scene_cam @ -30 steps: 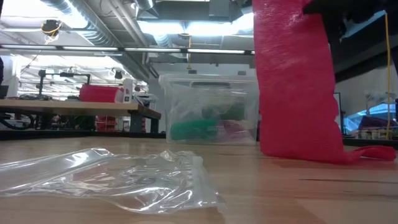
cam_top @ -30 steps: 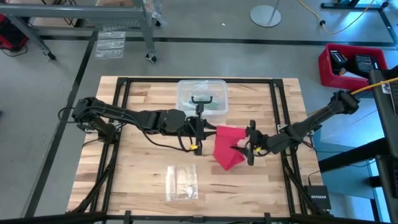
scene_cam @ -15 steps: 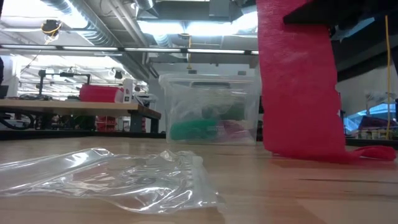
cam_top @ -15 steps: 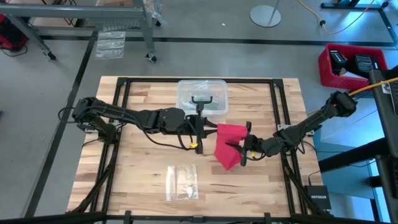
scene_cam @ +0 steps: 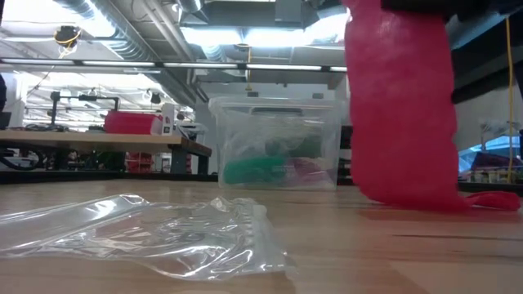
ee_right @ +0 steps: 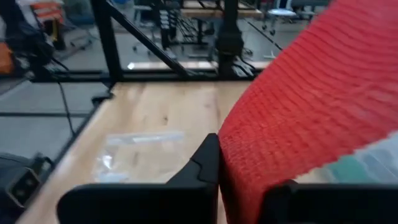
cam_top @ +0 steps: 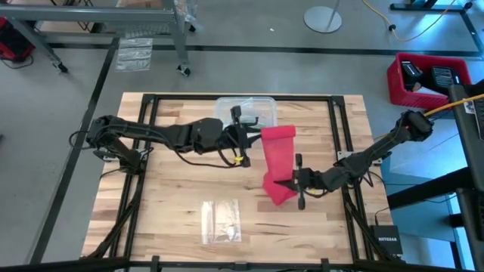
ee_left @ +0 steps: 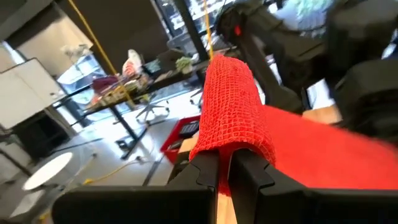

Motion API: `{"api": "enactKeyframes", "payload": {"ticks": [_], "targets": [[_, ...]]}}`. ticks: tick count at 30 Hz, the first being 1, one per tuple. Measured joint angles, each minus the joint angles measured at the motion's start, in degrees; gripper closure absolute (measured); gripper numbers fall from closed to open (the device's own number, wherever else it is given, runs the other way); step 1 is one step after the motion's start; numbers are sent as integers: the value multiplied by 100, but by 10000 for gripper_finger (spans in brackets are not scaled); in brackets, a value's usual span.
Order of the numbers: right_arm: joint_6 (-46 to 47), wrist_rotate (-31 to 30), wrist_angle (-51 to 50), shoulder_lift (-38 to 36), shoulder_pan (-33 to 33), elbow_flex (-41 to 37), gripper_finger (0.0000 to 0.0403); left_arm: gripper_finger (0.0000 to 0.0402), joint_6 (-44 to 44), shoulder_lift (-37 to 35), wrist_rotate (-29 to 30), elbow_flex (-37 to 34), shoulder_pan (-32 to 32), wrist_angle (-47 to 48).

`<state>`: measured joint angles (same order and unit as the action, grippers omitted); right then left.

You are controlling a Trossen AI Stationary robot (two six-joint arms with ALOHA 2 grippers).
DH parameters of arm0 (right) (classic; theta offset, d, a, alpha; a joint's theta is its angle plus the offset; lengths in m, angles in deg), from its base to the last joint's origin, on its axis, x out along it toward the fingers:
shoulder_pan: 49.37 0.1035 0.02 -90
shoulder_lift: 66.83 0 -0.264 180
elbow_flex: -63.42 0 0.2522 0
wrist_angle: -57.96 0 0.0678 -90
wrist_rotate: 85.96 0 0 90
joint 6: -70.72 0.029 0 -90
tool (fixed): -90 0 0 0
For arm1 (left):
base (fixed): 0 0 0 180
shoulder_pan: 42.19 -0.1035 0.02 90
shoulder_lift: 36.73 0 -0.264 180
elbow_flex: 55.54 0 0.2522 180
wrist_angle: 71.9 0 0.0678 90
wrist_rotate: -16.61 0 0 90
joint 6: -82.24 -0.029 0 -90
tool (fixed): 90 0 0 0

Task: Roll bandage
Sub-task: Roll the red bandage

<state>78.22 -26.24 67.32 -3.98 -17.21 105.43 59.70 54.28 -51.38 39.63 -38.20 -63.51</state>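
The red bandage (cam_top: 278, 162) is a flat band stretched between my two grippers, running from the table's far side to its near side at mid-table. My left gripper (cam_top: 253, 134) is shut on its far end, in front of the clear plastic box. My right gripper (cam_top: 291, 183) is shut on its near part. In the low view the bandage (scene_cam: 400, 106) hangs as a broad red sheet, and its lower end (scene_cam: 490, 200) lies on the table. My left gripper pinches the bandage's far end (ee_left: 233, 134) between its two fingers (ee_left: 208, 171). It comes level from the table's left, and the cloth bunches over the fingertips. That end is held above the table. My right gripper pinches the bandage's near part (ee_right: 249, 155) between its two fingers (ee_right: 205, 163), coming level from the table's right, across the band. The cloth below the fingers sags to the table.
A clear plastic box (cam_top: 227, 113) with a black handle stands at the far middle, just behind my left gripper. A small clear plastic bag (cam_top: 221, 221) lies toward the near edge, left of the bandage. A black frame runs round the table's edges.
My left gripper has gone toward the table's far edge with the bandage's far end. The band is drawn out longer between the two grippers. My right gripper has shifted a little toward the table's left and near edge, and has just taken hold.
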Motion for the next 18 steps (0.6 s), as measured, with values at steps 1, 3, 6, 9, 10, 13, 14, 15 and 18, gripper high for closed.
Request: {"api": "enactKeyframes", "payload": {"ticks": [1,3,6,9,10,13,14,15,18], "targets": [[-27,13,22,0,44,28,398,391,-30,0,21,0,-48,36],[-53,31,17,2,152,165,398,391,-71,-3,34,-42,-130,57],[-134,66,-130,0,303,453,396,391,-79,-4,60,-129,-229,43],[-346,155,-394,0,441,836,399,391,-85,-4,62,-138,-282,148],[-410,179,-506,0,495,978,399,391,-85,-1,59,-136,-289,197],[-594,210,-940,0,655,1467,398,391,-137,25,131,-136,-309,298],[-639,238,-1104,0,703,1627,399,391,-169,48,144,-136,-311,319],[-666,241,-1267,0,751,1779,400,391,-179,77,156,-136,-311,309],[-860,246,-1610,4,886,2190,400,391,-166,99,153,-136,-309,348]]}}
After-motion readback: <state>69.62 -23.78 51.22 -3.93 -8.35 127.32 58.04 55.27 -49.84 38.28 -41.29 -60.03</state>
